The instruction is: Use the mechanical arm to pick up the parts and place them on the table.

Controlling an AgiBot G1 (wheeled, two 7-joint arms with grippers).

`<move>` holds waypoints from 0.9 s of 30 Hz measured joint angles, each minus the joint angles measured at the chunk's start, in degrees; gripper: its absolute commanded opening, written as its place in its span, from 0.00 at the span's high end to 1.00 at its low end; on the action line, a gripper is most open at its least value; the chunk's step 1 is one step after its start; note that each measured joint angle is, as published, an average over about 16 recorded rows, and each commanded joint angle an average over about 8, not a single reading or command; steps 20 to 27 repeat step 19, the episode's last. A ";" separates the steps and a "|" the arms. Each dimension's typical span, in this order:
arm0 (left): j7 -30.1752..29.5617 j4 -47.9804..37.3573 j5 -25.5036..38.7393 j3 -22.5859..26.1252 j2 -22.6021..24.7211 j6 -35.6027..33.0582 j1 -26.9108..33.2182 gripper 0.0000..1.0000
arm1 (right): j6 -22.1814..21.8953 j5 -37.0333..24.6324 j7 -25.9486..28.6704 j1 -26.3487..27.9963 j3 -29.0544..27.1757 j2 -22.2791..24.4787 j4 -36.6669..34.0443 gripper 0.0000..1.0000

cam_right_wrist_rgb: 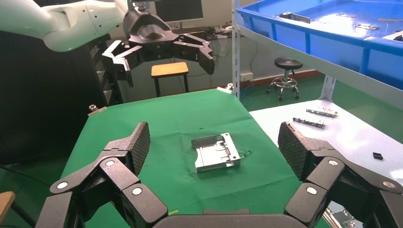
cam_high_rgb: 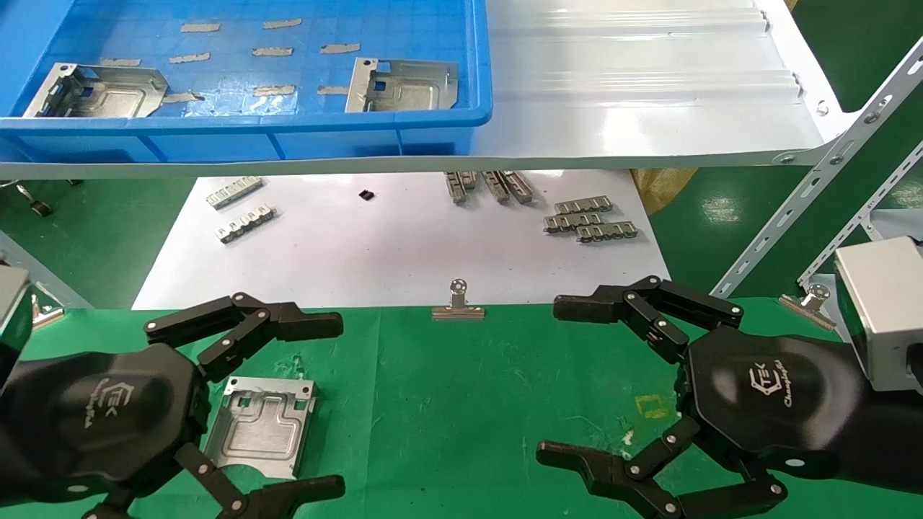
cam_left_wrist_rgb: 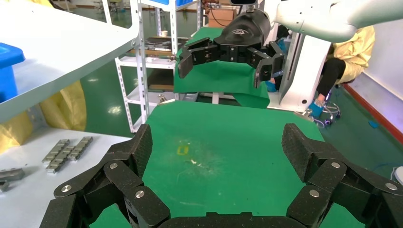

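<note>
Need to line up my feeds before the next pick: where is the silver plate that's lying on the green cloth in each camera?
Head view: the plate lies low on the left, between the open left gripper's fingers.
Left wrist view: not in it.
Right wrist view: the plate sits mid-picture on the green table.
Shared landmark: the green table.

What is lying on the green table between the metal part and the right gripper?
In the head view, mostly bare green table separates the part from the open right gripper. A yellow square outline marks the cloth near that gripper.
</note>
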State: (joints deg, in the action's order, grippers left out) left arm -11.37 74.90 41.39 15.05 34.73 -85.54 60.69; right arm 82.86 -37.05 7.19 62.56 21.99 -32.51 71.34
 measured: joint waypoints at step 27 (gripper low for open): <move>0.51 -1.01 0.31 0.74 0.21 -0.08 0.65 0.00 | 0.00 0.00 0.00 0.00 0.00 0.00 0.00 0.00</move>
